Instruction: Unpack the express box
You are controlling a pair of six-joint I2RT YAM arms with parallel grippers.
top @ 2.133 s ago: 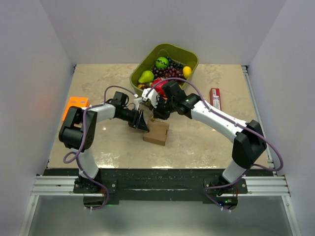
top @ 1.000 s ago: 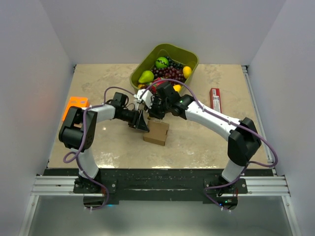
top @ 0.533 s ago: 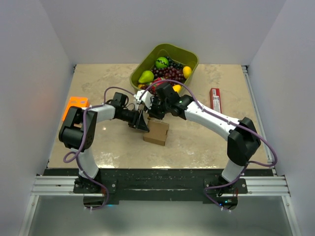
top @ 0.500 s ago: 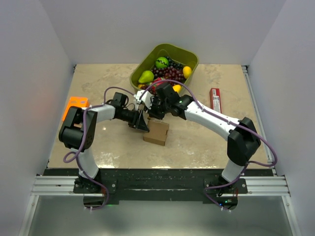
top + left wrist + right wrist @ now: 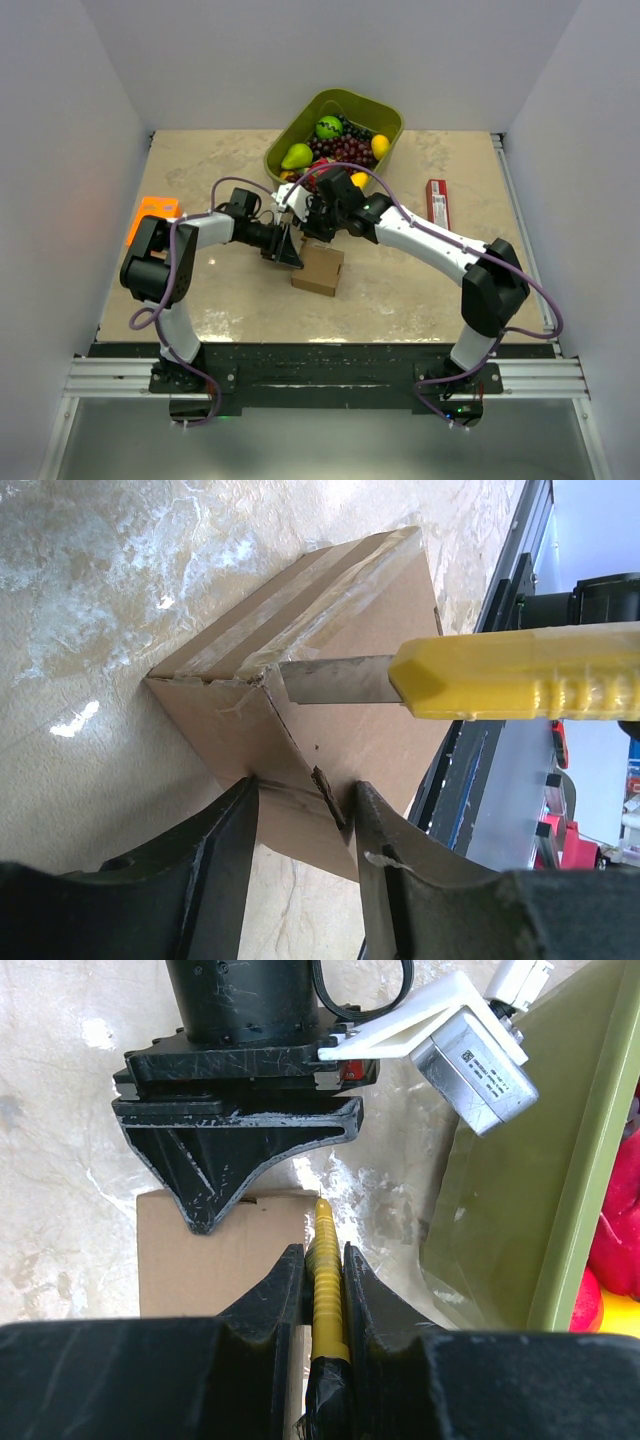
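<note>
Slicing well, I'd say, means a shallow blade run along the tape [image 5: 290, 590]: the right gripper [image 5: 322, 1260] clamps the yellow utility knife [image 5: 520, 670] at a corner seam of the express box [image 5: 318, 269]. The left gripper [image 5: 305, 795] pinches its edge, just before the green fruit tub [image 5: 350, 96].

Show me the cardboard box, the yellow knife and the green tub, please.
cardboard box [image 5: 318, 270], top view, its upper face.
yellow knife [image 5: 520, 675], left wrist view, its handle.
green tub [image 5: 352, 94], top view, its far rim.
</note>
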